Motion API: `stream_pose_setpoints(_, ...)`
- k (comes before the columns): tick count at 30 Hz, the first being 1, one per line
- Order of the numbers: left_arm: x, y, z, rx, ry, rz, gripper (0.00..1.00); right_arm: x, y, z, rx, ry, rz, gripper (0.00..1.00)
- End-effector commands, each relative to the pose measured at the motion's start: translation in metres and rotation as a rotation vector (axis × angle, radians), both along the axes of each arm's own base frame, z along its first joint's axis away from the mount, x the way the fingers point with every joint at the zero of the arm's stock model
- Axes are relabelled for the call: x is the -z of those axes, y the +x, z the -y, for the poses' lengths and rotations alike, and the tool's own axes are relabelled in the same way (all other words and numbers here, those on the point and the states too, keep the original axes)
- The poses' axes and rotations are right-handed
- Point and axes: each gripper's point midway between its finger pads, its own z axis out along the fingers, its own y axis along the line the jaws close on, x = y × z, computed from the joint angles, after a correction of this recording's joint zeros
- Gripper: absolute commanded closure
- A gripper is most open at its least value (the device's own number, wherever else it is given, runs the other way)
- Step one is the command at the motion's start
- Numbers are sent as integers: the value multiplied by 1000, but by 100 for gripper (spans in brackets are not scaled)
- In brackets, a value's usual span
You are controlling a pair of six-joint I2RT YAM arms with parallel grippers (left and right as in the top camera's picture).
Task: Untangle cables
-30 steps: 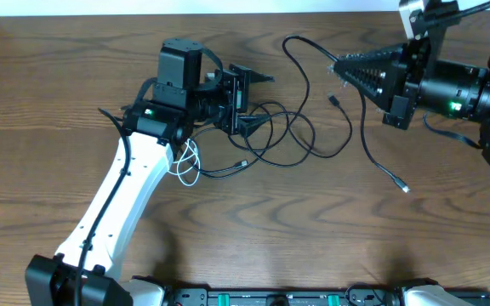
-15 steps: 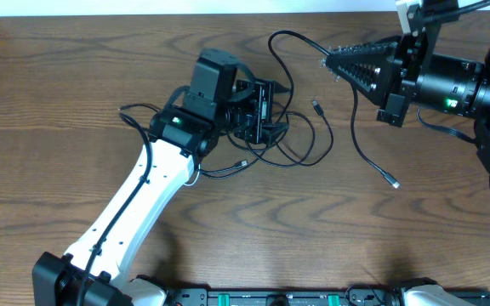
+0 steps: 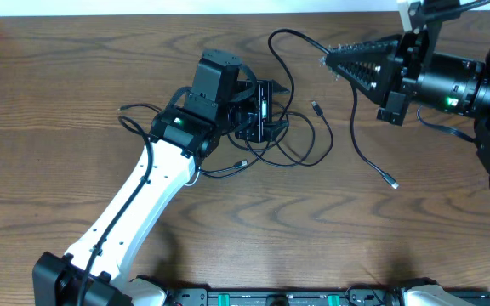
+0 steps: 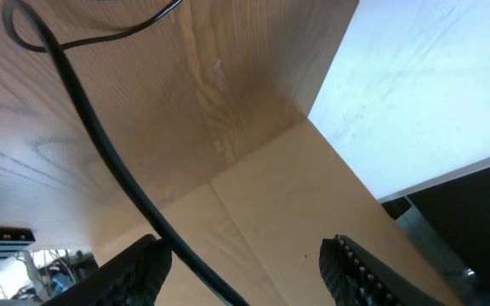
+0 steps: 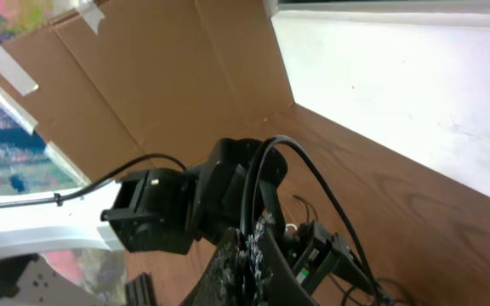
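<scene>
Overhead, the black cables [image 3: 300, 146] lie in a loose tangle on the wooden table [image 3: 66, 76]. The tangle is partly hidden under the left gripper [image 3: 270, 108], whose fingers stand apart with one cord running between them. The right gripper [image 3: 334, 61] is pinched together on a cable that loops away and trails to a free plug [image 3: 391, 181]. Cardboard walls [image 5: 160, 76] bearing tape strips [image 5: 15, 72] border the table.
</scene>
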Motion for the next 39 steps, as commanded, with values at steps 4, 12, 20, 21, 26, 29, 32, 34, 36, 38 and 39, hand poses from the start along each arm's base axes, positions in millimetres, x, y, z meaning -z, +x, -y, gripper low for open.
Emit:
stream_pose_setpoints(4,1,0,3,-22,-32,-53,38,-11,-3,-3,-14,35,-1,99)
stream_pose_setpoints(12,-8,-4,10,10,-85,-59,57,-12,-2,-3,-10,46,-12,99)
stream_pose_setpoints(20,-8,-3,10,9,-83,-60,78,-12,-2,-3,-10,46,-13,99)
stream_pose_setpoints(21,-7,-4,9,8,-81,-65,80,-12,-2,-3,-9,46,-13,99)
stream_pose_setpoints(26,1,-4,5,-13,-51,-79,92,-12,-2,-2,-9,46,-13,99)
stream_pose_setpoints(29,17,-4,-8,-73,29,-113,92,-12,-2,-2,-8,46,-12,99)
stream_pose_setpoints(32,36,-4,-28,-138,146,-133,92,-13,-1,0,0,47,-11,99)
stream_pose_setpoints(34,41,1,-37,-146,215,-86,92,-13,0,3,11,47,-10,99)
stream_pose_setpoints(36,42,3,-40,-124,253,-39,92,-12,2,7,23,46,-17,99)
stream_pose_setpoints(38,41,4,-39,-101,263,-10,92,-10,5,11,37,43,-29,99)
stream_pose_setpoints(39,37,6,-36,-75,262,24,92,-9,6,14,47,43,-35,99)
